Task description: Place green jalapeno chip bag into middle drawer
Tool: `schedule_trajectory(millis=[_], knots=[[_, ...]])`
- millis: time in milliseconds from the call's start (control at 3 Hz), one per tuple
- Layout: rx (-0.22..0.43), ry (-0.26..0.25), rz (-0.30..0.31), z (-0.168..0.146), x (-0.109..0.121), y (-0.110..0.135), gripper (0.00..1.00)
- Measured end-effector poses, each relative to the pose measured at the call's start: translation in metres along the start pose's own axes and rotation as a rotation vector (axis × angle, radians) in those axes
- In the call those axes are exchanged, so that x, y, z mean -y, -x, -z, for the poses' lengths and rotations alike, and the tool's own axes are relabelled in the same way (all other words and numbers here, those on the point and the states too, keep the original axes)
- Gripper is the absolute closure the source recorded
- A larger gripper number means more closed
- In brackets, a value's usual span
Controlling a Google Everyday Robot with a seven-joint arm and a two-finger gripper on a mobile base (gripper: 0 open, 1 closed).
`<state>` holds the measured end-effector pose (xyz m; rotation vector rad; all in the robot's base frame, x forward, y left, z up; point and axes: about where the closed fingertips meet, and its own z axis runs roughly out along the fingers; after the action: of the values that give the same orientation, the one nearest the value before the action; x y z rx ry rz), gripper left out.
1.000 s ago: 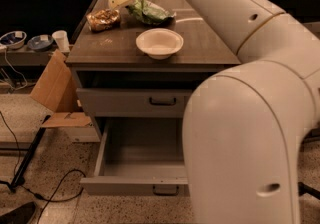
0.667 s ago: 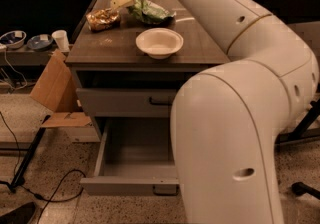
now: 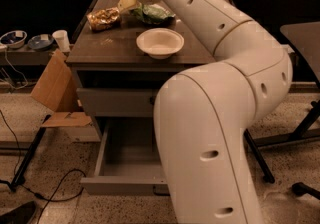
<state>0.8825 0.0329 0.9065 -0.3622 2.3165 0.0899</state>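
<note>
The green jalapeno chip bag (image 3: 153, 14) lies crumpled at the back of the dark tabletop (image 3: 107, 48), just behind the white bowl (image 3: 160, 43). My gripper (image 3: 131, 2) is at the end of the long white arm, low over the tabletop at the bag's left edge, between it and the brown-gold bag (image 3: 103, 18). Whether it touches the green bag does not show. The middle drawer (image 3: 125, 155) stands pulled open below, its grey tray bare, with my arm's elbow hiding its right part and handle.
The shut upper drawer front (image 3: 115, 102) sits above the open one. Cardboard pieces (image 3: 55, 88) lean at the cabinet's left. A white cup (image 3: 62, 40) and two bowls (image 3: 15, 38) stand on a low shelf at left. Cables (image 3: 50, 193) cross the floor. A chair base (image 3: 300, 133) is at right.
My arm's elbow has swung left and farther from the camera, covering more of the open drawer. The gripper stays by the green bag, which has not moved.
</note>
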Motion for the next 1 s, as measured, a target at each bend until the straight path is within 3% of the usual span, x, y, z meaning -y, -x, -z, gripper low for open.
schedule_trajectory(millis=[667,1000], knots=[[0.002,-0.039,-0.067,-0.042,0.010,-0.002,0.00],[0.009,-0.043,-0.069,-0.055,0.009,0.000,0.00]])
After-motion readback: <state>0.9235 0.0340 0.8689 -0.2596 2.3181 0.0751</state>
